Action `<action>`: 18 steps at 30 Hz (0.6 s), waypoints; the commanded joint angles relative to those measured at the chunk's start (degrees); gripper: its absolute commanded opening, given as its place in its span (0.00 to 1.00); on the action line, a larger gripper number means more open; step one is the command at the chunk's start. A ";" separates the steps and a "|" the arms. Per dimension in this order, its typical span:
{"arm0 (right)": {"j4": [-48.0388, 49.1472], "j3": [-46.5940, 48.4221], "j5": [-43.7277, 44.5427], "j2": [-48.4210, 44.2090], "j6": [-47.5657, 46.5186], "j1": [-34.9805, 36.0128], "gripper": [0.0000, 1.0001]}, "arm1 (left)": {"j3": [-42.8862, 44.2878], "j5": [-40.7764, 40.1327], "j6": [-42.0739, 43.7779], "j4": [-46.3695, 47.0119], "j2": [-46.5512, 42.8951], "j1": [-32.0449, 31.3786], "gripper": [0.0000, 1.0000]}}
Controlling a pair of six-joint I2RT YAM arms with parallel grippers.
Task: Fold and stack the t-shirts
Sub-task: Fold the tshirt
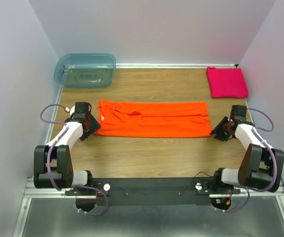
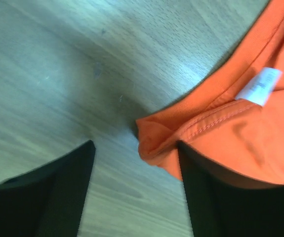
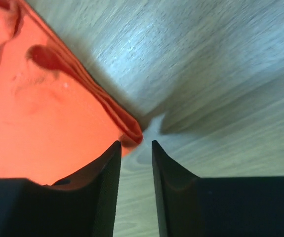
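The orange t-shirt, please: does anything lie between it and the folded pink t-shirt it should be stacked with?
Nothing visible does. Only bare wooden table separates the orange t-shirt from the folded pink t-shirt; the blue-green tub sits off in the far left corner.

My left gripper [image 1: 89, 124] sits low at mid-left, jaws wide apart; my right gripper [image 1: 219, 130] at mid-right, jaws barely parted.

- The orange t-shirt [image 3: 43, 123] fills the left side, its layered corner lying on the desk [image 3: 221, 74].
- The dark jaws stand slightly apart just beside that corner, with wood showing through the gap.
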 commanded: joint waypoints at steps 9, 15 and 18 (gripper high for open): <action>-4.04 14.09 -4.74 -2.63 -6.59 5.39 0.43 | 7.87 -4.83 3.55 -7.15 -10.89 -3.40 0.68; 4.31 14.89 -19.43 7.64 -2.91 8.75 0.41 | 6.47 -0.08 1.37 -0.75 -7.29 -9.29 0.45; 6.25 15.67 -18.38 11.52 -2.89 8.66 0.36 | 4.27 2.20 0.39 4.35 -4.22 -11.24 0.42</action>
